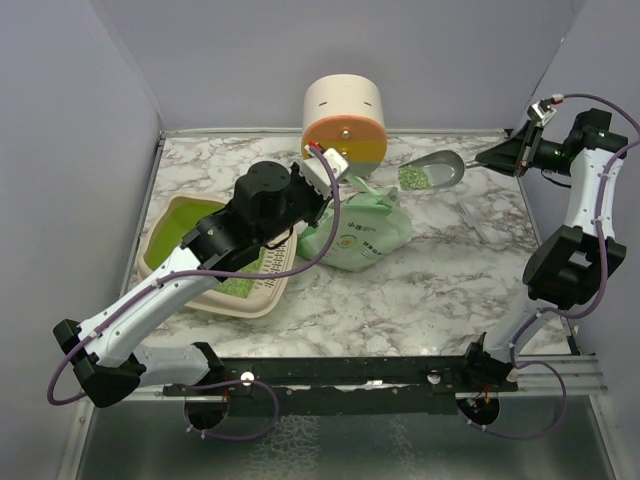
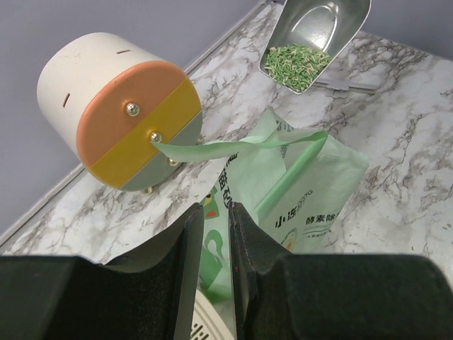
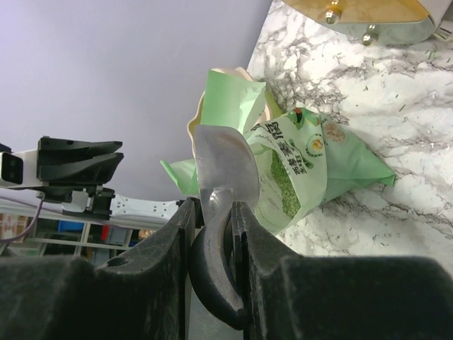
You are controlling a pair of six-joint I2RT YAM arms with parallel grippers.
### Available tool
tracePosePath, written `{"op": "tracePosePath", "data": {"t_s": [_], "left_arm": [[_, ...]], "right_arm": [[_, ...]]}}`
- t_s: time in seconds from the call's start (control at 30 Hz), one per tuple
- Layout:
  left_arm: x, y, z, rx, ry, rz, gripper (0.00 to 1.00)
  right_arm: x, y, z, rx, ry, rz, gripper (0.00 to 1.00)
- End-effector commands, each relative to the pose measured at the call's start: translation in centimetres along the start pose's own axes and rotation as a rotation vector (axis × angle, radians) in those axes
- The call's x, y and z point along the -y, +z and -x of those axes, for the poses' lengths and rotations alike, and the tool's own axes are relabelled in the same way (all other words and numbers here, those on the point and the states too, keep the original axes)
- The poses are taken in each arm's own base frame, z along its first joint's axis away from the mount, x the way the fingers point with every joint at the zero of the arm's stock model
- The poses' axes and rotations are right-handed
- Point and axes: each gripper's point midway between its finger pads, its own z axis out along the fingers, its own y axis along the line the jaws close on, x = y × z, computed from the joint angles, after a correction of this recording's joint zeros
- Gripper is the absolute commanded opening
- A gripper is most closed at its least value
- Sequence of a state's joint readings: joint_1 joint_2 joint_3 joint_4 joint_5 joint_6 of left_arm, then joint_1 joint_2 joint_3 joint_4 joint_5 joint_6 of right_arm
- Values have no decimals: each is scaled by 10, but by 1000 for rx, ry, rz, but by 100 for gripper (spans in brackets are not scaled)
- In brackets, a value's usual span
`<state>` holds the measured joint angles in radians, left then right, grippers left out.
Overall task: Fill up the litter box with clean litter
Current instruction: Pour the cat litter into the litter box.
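The right end effector (image 3: 212,212) is clamping the handle of the scoop (image 1: 438,168). The scoop is sitting in the upper right of the top view, loaded with green flakes of clean litter (image 2: 297,57). The litter box (image 1: 180,225) is lying at the left of that view, well apart from the scoop, with the bag (image 1: 360,235) between them on the desk (image 1: 420,290).

The step in hand looks like carrying this scoopful across and tipping it. To do it well, the scoop should be travelling level, passing above the bag rather than brushing it. It should be rolling over only once it is above the lime-green floor, not the grid panel (image 1: 275,262). The left arm (image 1: 160,290) is lying across the box, so the path may be needing room.

The left end effector (image 2: 215,209) is showing its fingers nearly together with a thin slit. I cannot tell whether bag film is pinched there.

- **Left wrist view:** it is showing the scoop's load, and a green strip (image 2: 212,150) stretching from the bag to the face of the cylinder (image 2: 120,117).
- **Right wrist view:** it is showing the grip but only the scoop's underside, so the load is hidden there.
- **Top view:** it is the only one showing the whole box, with a small green patch by the grid.
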<state>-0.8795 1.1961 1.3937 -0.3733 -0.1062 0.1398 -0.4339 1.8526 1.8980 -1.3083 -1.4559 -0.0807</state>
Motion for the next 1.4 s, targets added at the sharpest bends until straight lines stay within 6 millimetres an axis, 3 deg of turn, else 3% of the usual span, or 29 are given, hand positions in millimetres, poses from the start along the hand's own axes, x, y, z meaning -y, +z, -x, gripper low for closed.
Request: {"op": "tracePosePath", "data": {"t_s": [0.0,0.33,0.37,0.57,1.37], "left_arm": [[-6,-7,9,44,-18,36,24],[-10,-8,10,57,-7,56,24],[-8,-7,2,42,-5,55,24],[-10,-12,-4,40,-12,70,24],[-6,-19,-15,27,-43,59,24]], "right_arm": [[-27,-1,14,15,-25,106,1],[-53,33,15,-76,-44,153,1],[-56,37,15,-85,-52,156,1],[-68,66,11,-145,-59,177,1],[-85,178,-31,-374,-54,296,1]]}}
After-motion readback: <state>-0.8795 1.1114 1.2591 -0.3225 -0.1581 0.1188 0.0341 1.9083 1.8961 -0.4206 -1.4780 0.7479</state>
